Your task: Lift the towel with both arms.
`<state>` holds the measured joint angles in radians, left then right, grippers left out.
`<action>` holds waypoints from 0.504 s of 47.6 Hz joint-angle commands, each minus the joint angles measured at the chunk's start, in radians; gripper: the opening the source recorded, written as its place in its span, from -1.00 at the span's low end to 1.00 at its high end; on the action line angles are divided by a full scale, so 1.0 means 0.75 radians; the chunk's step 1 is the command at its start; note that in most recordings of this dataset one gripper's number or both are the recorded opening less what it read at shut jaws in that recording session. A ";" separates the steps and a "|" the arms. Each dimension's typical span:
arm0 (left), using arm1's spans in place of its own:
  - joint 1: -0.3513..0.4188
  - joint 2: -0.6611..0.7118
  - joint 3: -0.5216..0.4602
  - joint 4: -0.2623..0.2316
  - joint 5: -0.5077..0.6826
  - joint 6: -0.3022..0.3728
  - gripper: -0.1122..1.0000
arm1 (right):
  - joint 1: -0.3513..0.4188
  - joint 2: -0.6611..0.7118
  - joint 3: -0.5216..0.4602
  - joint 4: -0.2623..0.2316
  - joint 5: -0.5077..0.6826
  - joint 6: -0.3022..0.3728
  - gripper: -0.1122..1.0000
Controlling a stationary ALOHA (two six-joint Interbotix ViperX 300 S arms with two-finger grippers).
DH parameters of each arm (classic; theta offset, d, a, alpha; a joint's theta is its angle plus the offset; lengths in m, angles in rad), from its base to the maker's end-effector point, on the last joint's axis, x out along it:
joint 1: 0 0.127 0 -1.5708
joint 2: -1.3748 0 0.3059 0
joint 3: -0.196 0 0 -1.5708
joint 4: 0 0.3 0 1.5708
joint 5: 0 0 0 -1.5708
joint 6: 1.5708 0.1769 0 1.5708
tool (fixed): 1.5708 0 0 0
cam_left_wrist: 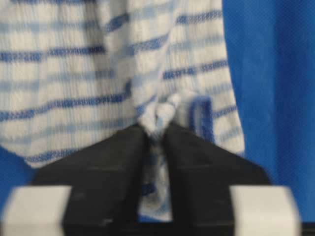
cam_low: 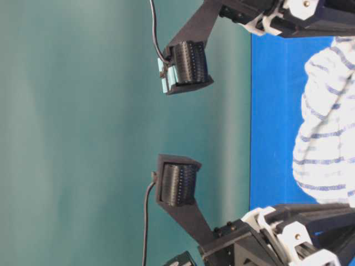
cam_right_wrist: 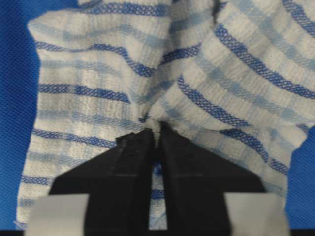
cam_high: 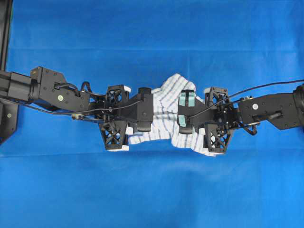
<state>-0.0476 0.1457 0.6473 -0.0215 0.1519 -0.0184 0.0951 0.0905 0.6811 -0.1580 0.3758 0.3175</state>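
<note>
Towel (cam_high: pixel 166 111) lies bunched mid-table on blue cover (cam_high: pixel 152 190), long axis running arm to arm. You have left gripper (cam_left_wrist: pixel 156 129) clenched on its left fold, right gripper (cam_right_wrist: pixel 156 132) clenched on opposite fold. Both equally near; next pull looks straight up.

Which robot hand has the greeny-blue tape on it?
The right hand, on the right of the overhead view; the left hand is plain black.
</note>
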 commanded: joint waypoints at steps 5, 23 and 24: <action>0.002 -0.047 -0.033 -0.002 0.061 0.002 -0.75 | 0.002 -0.055 -0.022 -0.004 -0.002 0.004 -0.72; 0.037 -0.380 -0.098 -0.004 0.348 0.010 -0.75 | -0.029 -0.337 -0.168 -0.006 0.233 0.006 -0.72; 0.039 -0.403 -0.104 -0.002 0.370 0.010 -0.75 | -0.029 -0.350 -0.182 -0.006 0.256 0.006 -0.72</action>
<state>-0.0261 -0.0782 0.6013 -0.0215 0.3850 -0.0092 0.0844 -0.1104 0.5983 -0.1580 0.5185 0.3237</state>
